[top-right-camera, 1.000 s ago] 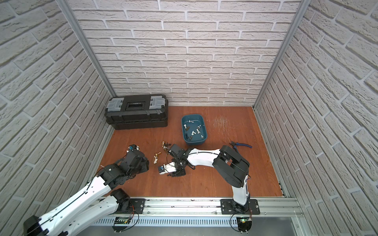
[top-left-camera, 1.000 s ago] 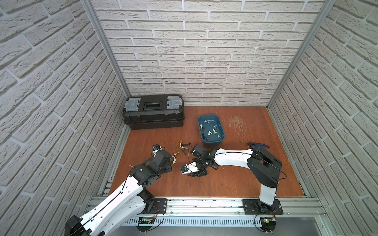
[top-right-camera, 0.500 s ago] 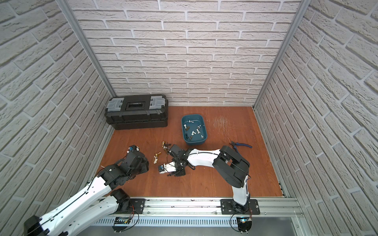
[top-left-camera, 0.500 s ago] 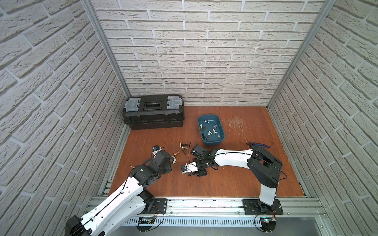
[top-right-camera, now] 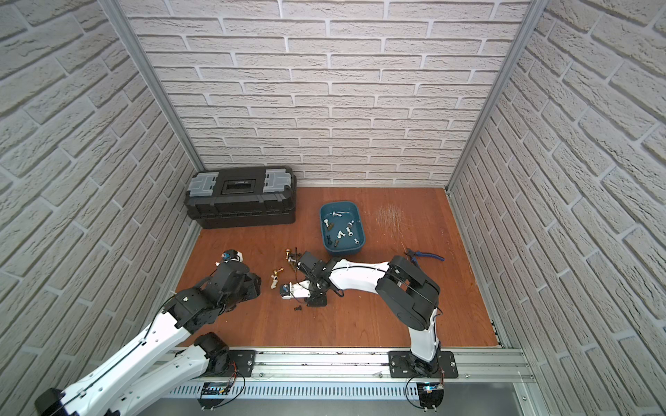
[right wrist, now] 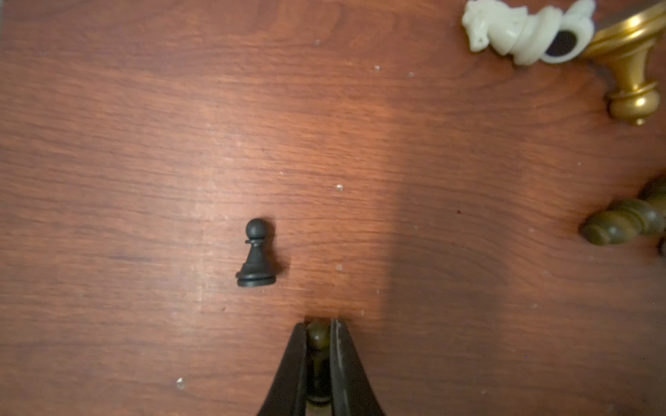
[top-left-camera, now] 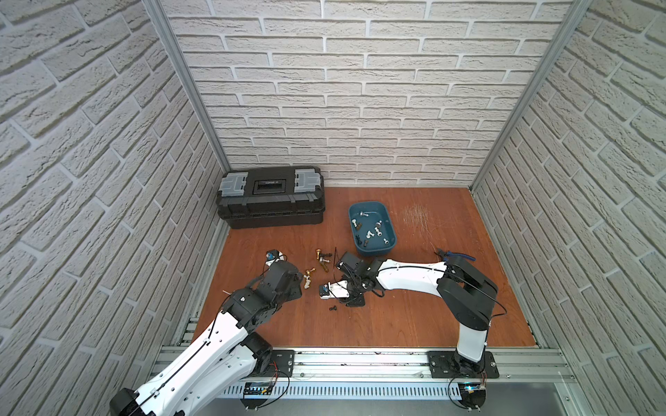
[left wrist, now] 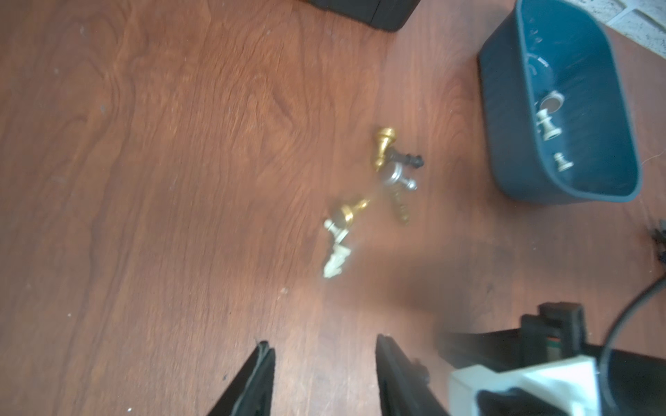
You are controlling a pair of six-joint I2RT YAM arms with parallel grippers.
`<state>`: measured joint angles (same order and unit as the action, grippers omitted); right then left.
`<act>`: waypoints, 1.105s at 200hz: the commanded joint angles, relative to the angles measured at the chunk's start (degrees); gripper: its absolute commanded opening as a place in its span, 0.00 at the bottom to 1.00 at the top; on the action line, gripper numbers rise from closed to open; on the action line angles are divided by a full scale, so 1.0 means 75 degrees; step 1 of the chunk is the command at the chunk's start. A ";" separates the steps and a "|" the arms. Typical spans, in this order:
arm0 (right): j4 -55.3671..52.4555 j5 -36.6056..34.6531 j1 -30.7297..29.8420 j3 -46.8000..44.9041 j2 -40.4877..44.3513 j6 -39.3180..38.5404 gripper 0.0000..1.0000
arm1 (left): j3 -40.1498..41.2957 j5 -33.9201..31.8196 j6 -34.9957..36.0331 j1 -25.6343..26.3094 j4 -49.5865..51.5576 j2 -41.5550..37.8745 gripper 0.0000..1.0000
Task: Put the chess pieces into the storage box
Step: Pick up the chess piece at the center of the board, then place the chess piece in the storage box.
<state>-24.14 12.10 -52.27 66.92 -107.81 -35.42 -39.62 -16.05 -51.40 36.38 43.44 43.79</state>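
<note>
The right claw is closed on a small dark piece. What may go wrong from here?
1. The dark piece reaches the very tips of the shut right claw; it might slip out on the way to the storage box.
2. The black pawn lies close beside that claw; a sideways move may knock it away.
3. The open left claw faces loose pieces near the right arm; the arms might collide.
</note>
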 commanded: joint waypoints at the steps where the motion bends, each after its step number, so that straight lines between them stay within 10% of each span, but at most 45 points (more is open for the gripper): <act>1: 0.0321 0.0227 0.0028 0.0019 0.0797 0.0703 0.11 | -0.0427 -0.0135 0.0390 -0.0046 -0.0074 0.0372 0.50; 99: -0.0120 0.0022 0.2048 0.0260 0.2244 0.1840 0.07 | -0.0775 -0.0111 0.0334 -0.0034 -0.0653 0.1134 0.50; 221: 0.0029 -0.1059 0.4092 0.3842 -0.1612 0.3086 0.18 | -0.0770 0.0359 0.0322 0.0353 -0.0637 0.2199 0.51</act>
<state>-23.64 5.41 -22.44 91.70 -118.54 -14.26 -44.03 -14.09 -49.54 37.67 38.98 59.66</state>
